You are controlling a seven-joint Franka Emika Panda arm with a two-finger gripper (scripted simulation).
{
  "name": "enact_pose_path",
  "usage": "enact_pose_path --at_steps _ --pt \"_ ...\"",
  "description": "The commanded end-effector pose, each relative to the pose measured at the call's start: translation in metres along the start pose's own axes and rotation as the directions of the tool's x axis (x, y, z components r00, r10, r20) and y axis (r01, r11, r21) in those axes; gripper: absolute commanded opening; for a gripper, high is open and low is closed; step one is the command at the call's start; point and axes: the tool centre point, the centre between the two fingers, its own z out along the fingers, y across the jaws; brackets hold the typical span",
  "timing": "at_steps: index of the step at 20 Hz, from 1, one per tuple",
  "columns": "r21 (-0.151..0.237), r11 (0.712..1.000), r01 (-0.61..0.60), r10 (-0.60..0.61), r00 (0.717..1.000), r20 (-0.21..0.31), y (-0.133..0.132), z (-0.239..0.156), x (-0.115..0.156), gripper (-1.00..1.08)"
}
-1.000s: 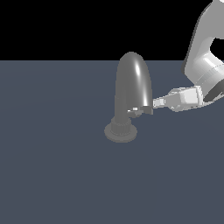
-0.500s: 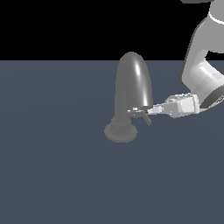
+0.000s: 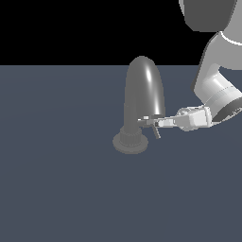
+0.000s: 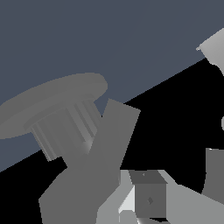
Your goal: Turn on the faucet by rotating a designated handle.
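The dull grey faucet (image 3: 143, 94) stands mid-scene, its thick arched spout rising from a ribbed collar and disc base (image 3: 124, 144). The handle (image 3: 155, 131) is a small thin lever at the collar's right in the exterior view, angled downward. My gripper (image 3: 149, 121) reaches in from the exterior view's right, level with the lever, its white fingertips against the spout's foot. In the wrist view the ribbed collar (image 4: 65, 129) and the flat lever bar (image 4: 107, 144) sit beside one finger (image 4: 148, 197). The other finger (image 4: 214, 175) is closed against it, with nothing between them.
The faucet stands on a flat dark blue-grey surface (image 3: 56, 179). The white arm (image 3: 215, 82) comes down from the upper right of the exterior view. Nothing else shows.
My gripper has moved toward the exterior view's left, from beside the spout to its foot. The small lever now shows angled downward under the fingertips.
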Motion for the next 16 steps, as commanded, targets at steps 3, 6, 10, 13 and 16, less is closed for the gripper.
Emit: enact_pose_path --at_steps 3,6,10,13,16 --pt "0.027 0.999 -0.019 0.019 1.000 -0.001 -0.023 0.001 0.024 -1.00" --pt "0.029 0.999 -0.026 0.026 1.000 0.001 -0.029 0.000 0.031 -1.00" --pt "0.030 0.999 -0.035 0.035 0.999 0.005 -0.037 0.000 0.040 -1.00" --pt "0.031 0.999 -0.042 0.041 0.999 0.007 -0.043 0.000 0.046 -1.00" --pt "0.031 0.998 -0.046 0.046 0.999 0.008 -0.046 0.000 0.050 -1.00"
